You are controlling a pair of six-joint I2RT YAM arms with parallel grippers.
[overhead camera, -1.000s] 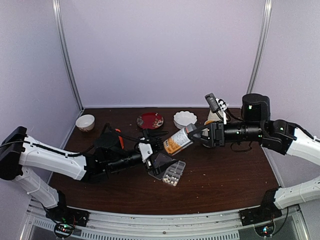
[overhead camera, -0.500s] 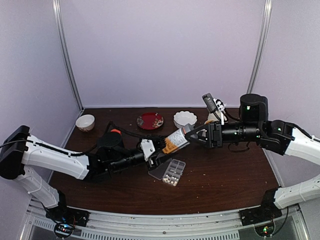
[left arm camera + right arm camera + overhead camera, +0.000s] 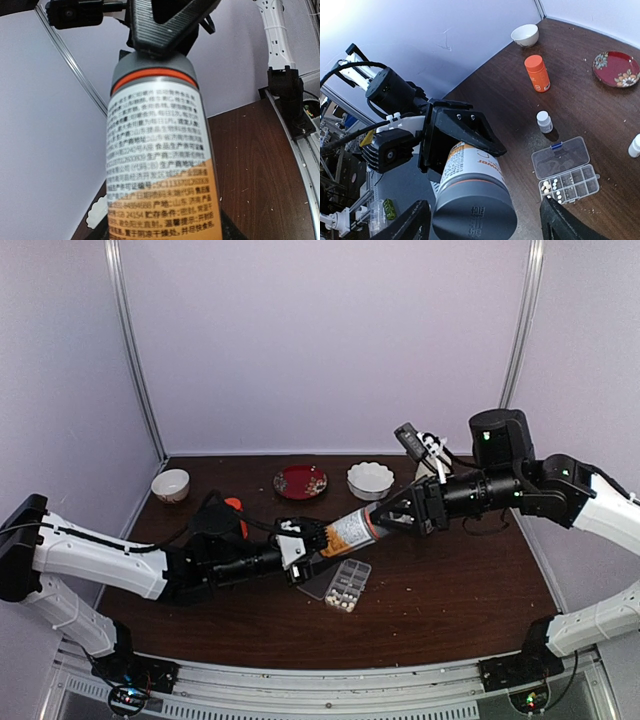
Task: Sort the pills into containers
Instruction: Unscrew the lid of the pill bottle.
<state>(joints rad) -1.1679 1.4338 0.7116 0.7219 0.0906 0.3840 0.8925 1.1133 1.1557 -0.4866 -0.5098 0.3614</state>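
Since the earlier frame your left gripper (image 3: pixel 306 540) has closed in and clamped the bottle (image 3: pixel 348 530) by its lower body, while your right gripper (image 3: pixel 388 518) has spread clear of the grey cap (image 3: pixel 475 212). You are mid-handover, above the pill box (image 3: pixel 346 584), whose near cells hold a few pills (image 3: pixel 549 187). Next, confirm the left grip holds, then close the right gripper on the cap again to twist it.

From above, part of the pill box (image 3: pixel 350 580) is covered by the left tool (image 3: pixel 312 540), and the pills (image 3: pixel 345 592) are too small to be counted. In the left wrist view the lower end of the bottle (image 3: pixel 157 165) is cut off by the bottom edge. The right tool (image 3: pixel 482 205) is cut off at its fingers' bases by its own view's lower edge.
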